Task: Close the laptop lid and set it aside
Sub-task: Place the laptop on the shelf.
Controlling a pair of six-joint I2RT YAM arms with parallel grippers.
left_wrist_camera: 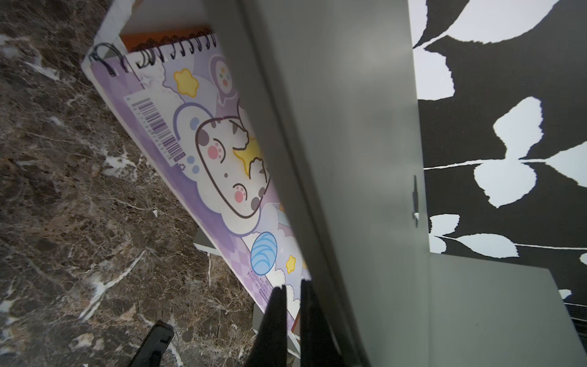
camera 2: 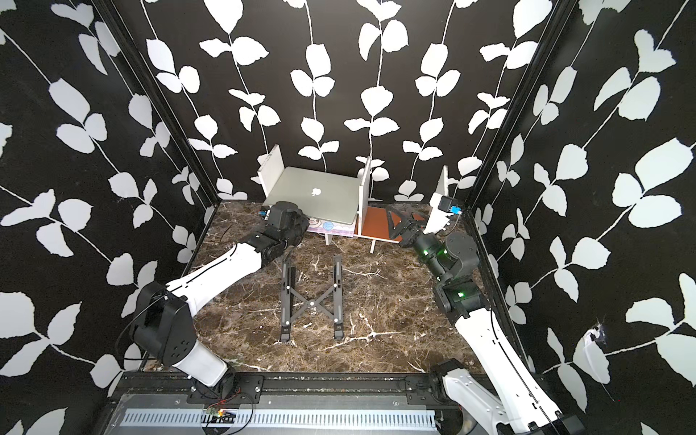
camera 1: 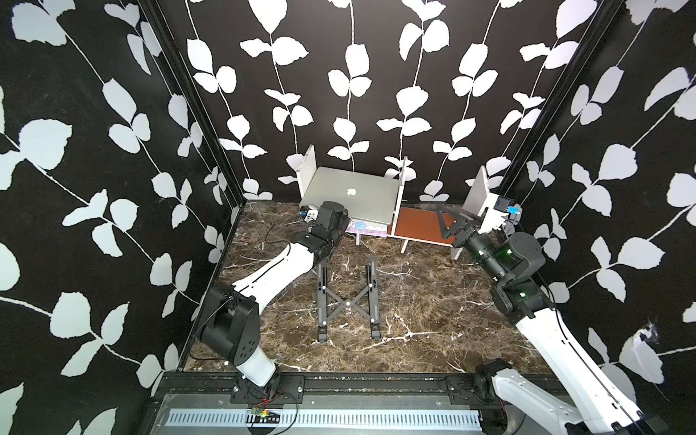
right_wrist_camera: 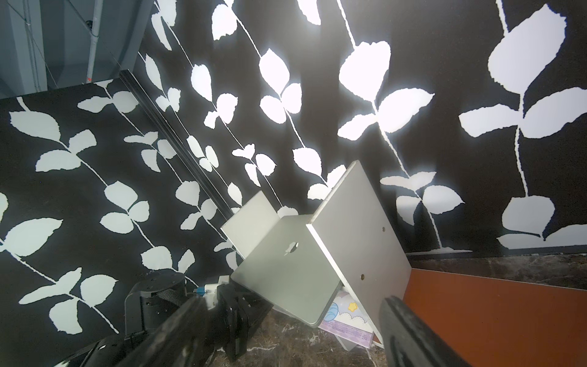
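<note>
The silver laptop (camera 1: 354,196) (camera 2: 316,196) lies in the left bay of a white rack, on top of a cartoon-cat notebook (camera 1: 367,228). Its lid (right_wrist_camera: 286,270) is down flat on the base, apple logo up. My left gripper (left_wrist_camera: 292,287) is at the laptop's front left corner, beside its edge (left_wrist_camera: 349,159), shut with nothing between the fingers. From the right wrist view it (right_wrist_camera: 241,314) sits just below that corner. My right gripper (camera 1: 457,218) (right_wrist_camera: 293,300) hangs open and empty over the rack's right bay, apart from the laptop.
The rack has upright white dividers (camera 1: 401,188) and an orange-brown floor (camera 1: 418,222) in its right bay. A black X-frame folding stand (camera 1: 348,297) lies on the marble tabletop (camera 1: 433,301) in the middle. Patterned walls close in the back and both sides.
</note>
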